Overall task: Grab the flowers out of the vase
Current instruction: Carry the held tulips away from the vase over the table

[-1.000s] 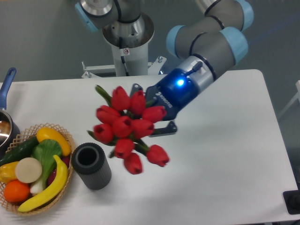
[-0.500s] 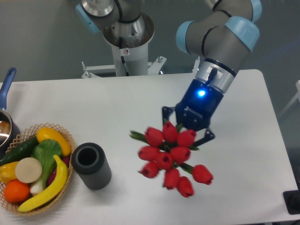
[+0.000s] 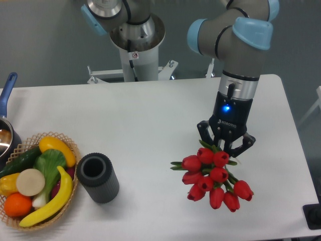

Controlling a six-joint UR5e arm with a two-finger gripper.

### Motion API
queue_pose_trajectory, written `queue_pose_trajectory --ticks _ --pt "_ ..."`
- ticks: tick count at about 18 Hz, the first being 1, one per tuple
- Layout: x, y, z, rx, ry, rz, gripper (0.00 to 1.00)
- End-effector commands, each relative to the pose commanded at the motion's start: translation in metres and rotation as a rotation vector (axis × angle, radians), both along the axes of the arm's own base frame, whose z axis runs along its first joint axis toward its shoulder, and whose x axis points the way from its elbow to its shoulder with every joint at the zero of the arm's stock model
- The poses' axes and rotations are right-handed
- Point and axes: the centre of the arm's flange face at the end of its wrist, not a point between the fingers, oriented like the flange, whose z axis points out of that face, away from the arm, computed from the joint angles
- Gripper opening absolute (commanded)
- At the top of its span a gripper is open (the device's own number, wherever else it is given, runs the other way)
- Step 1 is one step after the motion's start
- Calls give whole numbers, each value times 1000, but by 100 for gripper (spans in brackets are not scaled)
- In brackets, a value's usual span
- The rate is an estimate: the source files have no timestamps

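Camera view: flowers [image 3: 214, 177] hang just below the hand [image 3: 225, 146] — gripped.

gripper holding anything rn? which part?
Yes. The gripper is shut on the flowers, holding the bunch by the green stem end; the red buds hang out below it, well to the right of the vase.

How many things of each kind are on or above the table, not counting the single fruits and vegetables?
Bunch of red tulips, held in the tool: 1
Dark ribbed vase: 1
Wicker basket of fruit and vegetables: 1
Blue-handled pot, partly out of view: 1
Total: 4
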Motion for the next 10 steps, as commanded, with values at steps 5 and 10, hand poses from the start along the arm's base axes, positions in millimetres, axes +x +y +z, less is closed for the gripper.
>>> queue_pose_trajectory --ticks 5,10 --pt "-2 5 -40 -253 -22 -3 8" --pt "3 20 -57 -393 -64 -21 8"
